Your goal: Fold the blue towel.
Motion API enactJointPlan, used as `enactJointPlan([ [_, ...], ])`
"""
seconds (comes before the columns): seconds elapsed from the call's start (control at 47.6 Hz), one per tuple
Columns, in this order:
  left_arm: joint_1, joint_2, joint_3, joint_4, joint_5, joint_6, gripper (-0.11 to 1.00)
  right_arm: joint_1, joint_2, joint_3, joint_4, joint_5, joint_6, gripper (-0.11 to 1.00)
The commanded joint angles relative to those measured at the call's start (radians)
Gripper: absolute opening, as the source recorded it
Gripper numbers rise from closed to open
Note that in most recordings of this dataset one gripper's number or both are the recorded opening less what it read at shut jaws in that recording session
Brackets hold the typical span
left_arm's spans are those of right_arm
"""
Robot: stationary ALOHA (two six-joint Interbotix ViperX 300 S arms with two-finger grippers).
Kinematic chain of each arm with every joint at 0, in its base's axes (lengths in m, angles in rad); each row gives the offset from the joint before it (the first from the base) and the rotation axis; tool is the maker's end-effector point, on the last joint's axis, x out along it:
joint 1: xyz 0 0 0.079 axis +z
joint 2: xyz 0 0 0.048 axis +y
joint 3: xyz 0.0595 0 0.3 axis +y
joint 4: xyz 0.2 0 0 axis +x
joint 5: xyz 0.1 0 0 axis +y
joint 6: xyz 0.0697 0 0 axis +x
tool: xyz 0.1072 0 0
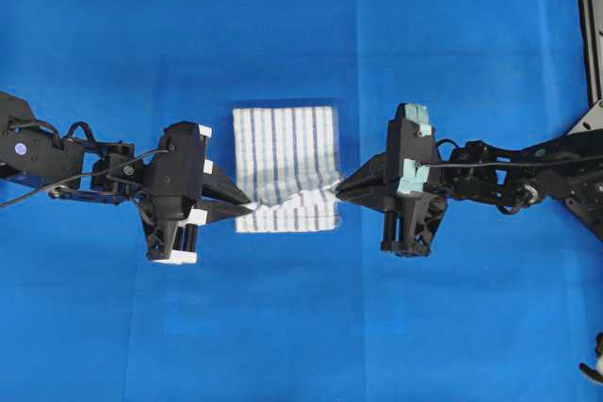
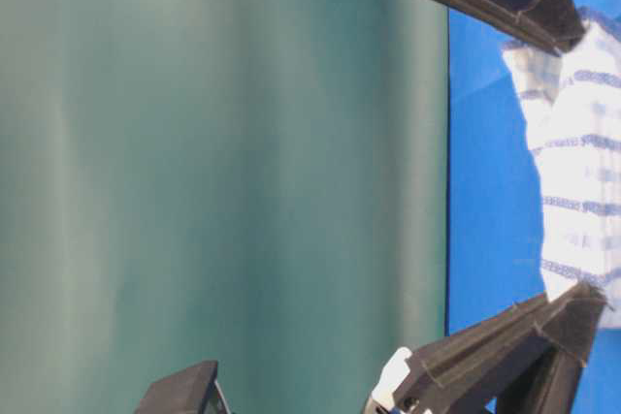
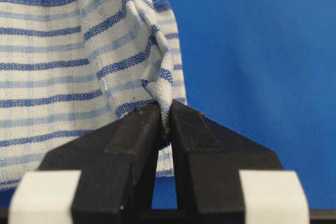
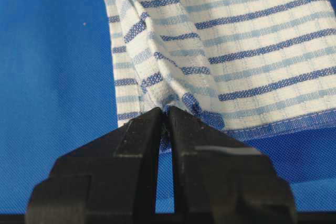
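Pinching opposite edges of the towel (image 1: 285,167) mid-worktop (image 1: 283,327), left claw (image 1: 247,204) and right claw (image 1: 341,190) both clenched; fold well along, unfinished.

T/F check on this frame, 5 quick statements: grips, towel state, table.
1. The left gripper is shut on the blue towel. True.
2. The right gripper hangs open above the towel. False: its fingers pinch a bunched bit of cloth.
3. The towel lies flat and smooth all over. False: it is puckered along the line between the two grips; the far part lies flat.
4. The two grippers hold opposite side edges of the towel. True.
5. The table covering is green. False: it is plain blue.
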Motion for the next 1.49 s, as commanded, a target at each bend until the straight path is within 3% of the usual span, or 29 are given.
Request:
enactJointPlan([
  [0.0,0.009,-0.014,-0.015,-0.002,-0.006,-0.002,0.04,0.002,-0.009,-0.015,0.003,-0.012,-0.002,0.09],
  [0.084,0.012,-0.015,-0.014,-0.002,-0.008,-0.002,0.04,0.002,-0.008,-0.017,0.003,-0.012,-0.002,0.13],
  [0.147,0.012,-0.017,-0.014,-0.002,-0.006,-0.003,0.08,0.002,-0.009,-0.017,0.003,-0.012,-0.002,0.28],
  [0.231,0.012,-0.023,-0.009,-0.002,0.003,-0.005,0.28,0.002,-0.009,-0.017,0.003,-0.012,-0.002,0.52],
  [0.336,0.012,-0.041,0.003,-0.002,0.017,0.002,0.61,0.003,-0.015,-0.015,0.002,-0.009,-0.008,0.81],
  [0.399,0.012,-0.061,0.012,-0.002,0.023,0.006,0.77,0.002,-0.031,-0.009,0.002,-0.009,-0.011,0.90],
  [0.441,0.012,-0.074,0.020,-0.002,0.023,0.006,0.85,0.002,-0.041,-0.005,0.000,-0.011,-0.012,0.90],
  [0.63,0.012,-0.147,0.049,-0.002,0.025,0.008,0.73,0.003,-0.118,0.025,-0.006,-0.012,-0.035,0.87],
  [1.071,0.015,-0.463,0.212,-0.002,0.057,0.005,0.74,-0.002,-0.453,0.181,-0.006,-0.008,-0.133,0.86],
  [1.469,0.015,-0.856,0.387,0.000,0.080,0.015,0.74,-0.026,-0.753,0.313,-0.006,0.048,-0.235,0.86],
])
